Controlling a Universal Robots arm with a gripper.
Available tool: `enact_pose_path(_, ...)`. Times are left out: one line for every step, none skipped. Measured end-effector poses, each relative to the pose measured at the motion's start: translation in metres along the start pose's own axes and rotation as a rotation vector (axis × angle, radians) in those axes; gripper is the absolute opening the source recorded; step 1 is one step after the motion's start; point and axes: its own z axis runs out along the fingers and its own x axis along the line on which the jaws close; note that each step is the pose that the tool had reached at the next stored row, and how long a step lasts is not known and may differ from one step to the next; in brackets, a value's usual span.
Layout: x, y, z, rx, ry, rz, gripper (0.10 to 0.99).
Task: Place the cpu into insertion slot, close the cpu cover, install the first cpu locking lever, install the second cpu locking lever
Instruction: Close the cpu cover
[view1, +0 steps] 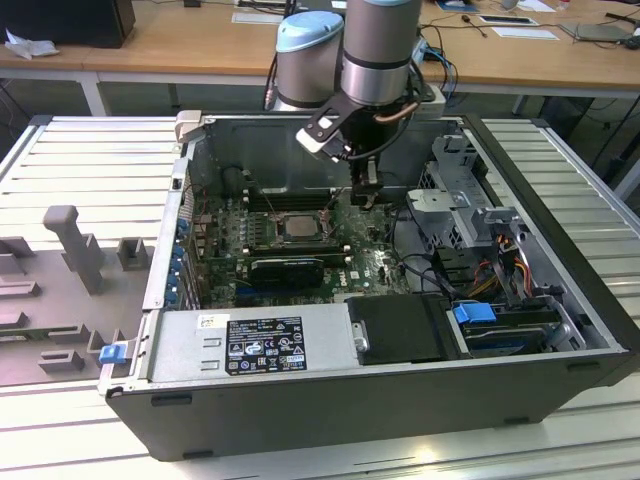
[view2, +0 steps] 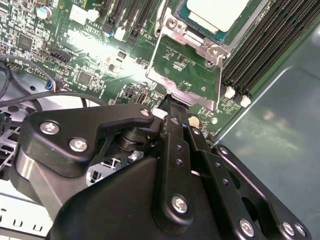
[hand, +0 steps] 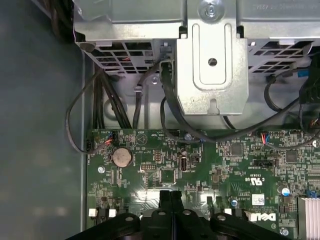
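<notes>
The cpu (view1: 298, 226), a pale silver square, lies in the insertion slot (view1: 272, 232) in the middle of the green board. Its light top also shows in the second wrist view as the cpu (view2: 215, 12). The cpu cover (view2: 154, 57), a shiny metal frame, stands swung open off the slot, with green board showing through its cut-out. My gripper (view1: 366, 198) hangs to the exterior view's right of the slot. Its fingers are pressed together, gripper (hand: 170, 196), with nothing between them. In the second wrist view the gripper (view2: 169, 105) tip is right at the cover's free edge; contact is unclear.
Long black memory slots (view2: 255, 45) run beside the socket, with the grey case wall (view2: 270, 130) beyond. A silver drive cage (hand: 212, 65) and black cables (hand: 150, 95) lie past the board's edge. The power supply (view1: 250, 340) fills the case front. Grey fixtures (view1: 75, 245) stand outside the case.
</notes>
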Motion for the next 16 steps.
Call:
enact_pose_path(0.0000, -0.0007, 0.0000, 0.000, 0.0001, 0.000, 0.106)
enact_pose_path(0.0000, -0.0021, -0.0001, 0.000, 0.0000, 0.000, 0.106)
enact_pose_path(0.0000, -0.0038, -0.0002, 0.000, 0.0001, 0.000, 0.106)
enact_pose_path(-0.0001, -0.0050, -0.0003, 0.000, 0.0000, 0.000, 0.106)
enact_pose_path(-0.0001, -0.0060, -0.0003, 0.000, 0.0000, 0.000, 0.106)
enact_pose_path(-0.0001, -0.0073, -0.0004, 0.000, 0.0001, 0.000, 0.106)
enact_pose_path(-0.0001, -0.0096, -0.0005, 0.000, 0.0000, 0.000, 0.106)
enact_pose_path(-0.0001, -0.0114, -0.0006, 0.000, 0.0000, 0.000, 0.106)
enact_pose_path(-0.0001, -0.0128, -0.0007, 0.000, 0.0000, 0.000, 0.106)
enact_pose_path(-0.0002, -0.0151, -0.0009, 0.000, 0.0000, 0.000, 0.106)
enact_pose_path(-0.0002, -0.0170, -0.0010, 0.000, 0.0000, 0.000, 0.106)
enact_pose_path(-0.0002, -0.0181, -0.0010, 0.000, 0.0001, 0.000, 0.106)
enact_pose_path(-0.0002, -0.0194, -0.0011, 0.000, 0.0001, 0.000, 0.106)
enact_pose_path(-0.0002, -0.0216, -0.0012, 0.000, 0.0000, 0.000, 0.106)
enact_pose_path(-0.0002, -0.0243, -0.0014, 0.000, 0.0000, 0.000, 0.106)
enact_pose_path(-0.0003, -0.0273, -0.0015, 0.000, 0.0001, 0.000, 0.106)
